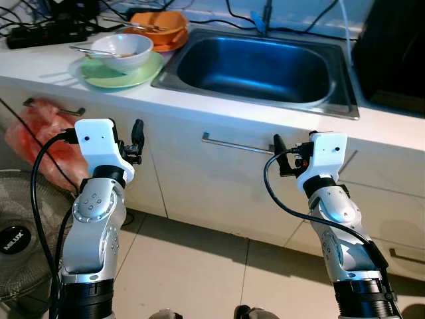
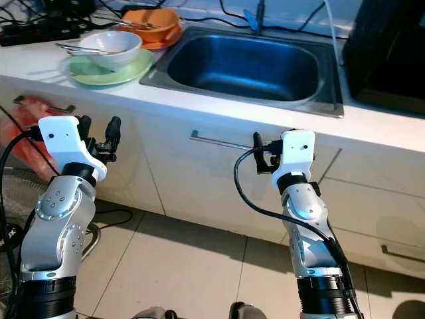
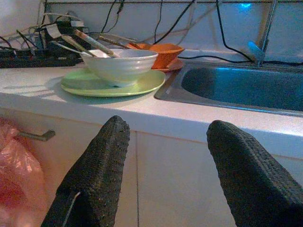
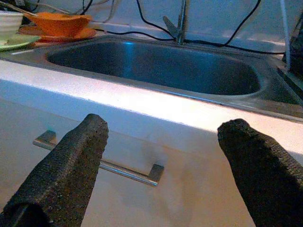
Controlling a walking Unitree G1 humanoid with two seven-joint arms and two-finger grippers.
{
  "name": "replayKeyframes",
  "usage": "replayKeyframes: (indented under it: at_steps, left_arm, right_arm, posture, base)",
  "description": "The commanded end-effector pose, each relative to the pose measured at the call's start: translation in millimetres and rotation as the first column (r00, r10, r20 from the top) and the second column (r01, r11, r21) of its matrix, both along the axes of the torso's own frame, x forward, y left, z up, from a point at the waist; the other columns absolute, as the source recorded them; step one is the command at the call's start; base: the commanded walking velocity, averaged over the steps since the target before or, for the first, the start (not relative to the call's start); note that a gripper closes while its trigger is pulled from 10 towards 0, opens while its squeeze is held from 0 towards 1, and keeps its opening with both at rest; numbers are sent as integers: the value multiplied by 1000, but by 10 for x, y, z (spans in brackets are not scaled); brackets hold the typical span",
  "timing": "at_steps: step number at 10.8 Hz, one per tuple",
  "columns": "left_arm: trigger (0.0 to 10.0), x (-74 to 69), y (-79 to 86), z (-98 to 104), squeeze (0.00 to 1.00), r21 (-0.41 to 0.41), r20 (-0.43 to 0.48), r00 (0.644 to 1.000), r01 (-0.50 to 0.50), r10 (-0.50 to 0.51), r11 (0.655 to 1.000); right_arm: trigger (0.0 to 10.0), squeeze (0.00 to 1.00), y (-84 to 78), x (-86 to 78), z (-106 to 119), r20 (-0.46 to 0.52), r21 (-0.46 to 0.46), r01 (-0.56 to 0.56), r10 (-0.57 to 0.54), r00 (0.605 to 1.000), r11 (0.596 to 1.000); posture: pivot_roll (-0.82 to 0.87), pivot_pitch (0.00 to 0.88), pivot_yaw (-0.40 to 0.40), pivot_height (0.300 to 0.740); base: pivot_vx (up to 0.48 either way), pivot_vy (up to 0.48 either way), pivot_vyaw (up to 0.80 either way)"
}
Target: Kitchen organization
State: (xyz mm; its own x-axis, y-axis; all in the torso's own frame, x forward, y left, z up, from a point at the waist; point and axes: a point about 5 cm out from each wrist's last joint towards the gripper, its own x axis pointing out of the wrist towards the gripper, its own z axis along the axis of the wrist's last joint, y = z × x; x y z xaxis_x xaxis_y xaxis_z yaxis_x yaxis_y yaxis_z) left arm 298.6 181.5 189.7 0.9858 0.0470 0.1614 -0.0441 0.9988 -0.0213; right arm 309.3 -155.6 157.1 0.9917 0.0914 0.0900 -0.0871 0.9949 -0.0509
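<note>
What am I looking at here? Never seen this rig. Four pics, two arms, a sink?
It is a humanoid robot standing at a kitchen counter. The two wide pictures come from a stereo camera on its head, looking down at its own arms. The other two come from cameras on its wrists, looking out between each gripper's two black fingers.

The left gripper and the right gripper are both raised in front of the cabinet fronts, open and holding nothing.

On the countertop there is a steel sink. To its left stands a white bowl with utensils in it on a green plate, and behind that an orange bowl. A drawer handle faces the right gripper.
</note>
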Motion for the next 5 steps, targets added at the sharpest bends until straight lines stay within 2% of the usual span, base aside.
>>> replayKeyframes:
  at_steps: [1,5]
  left_arm:
    - [10000,6,0,-26,0,3,-17,1000,5,-5,1000]
    - [10000,6,0,-26,0,3,-17,1000,5,-5,1000]
  right_arm:
    - [10000,0,-21,14,46,8,-8,13,-13,1000,1000]
    - [10000,0,-21,14,46,8,-8,13,-13,1000,1000]
  posture:
    - [23,114,6,740]
    - [23,114,6,740]
  base:
    - [0,0,0]
    - [0,0,0]
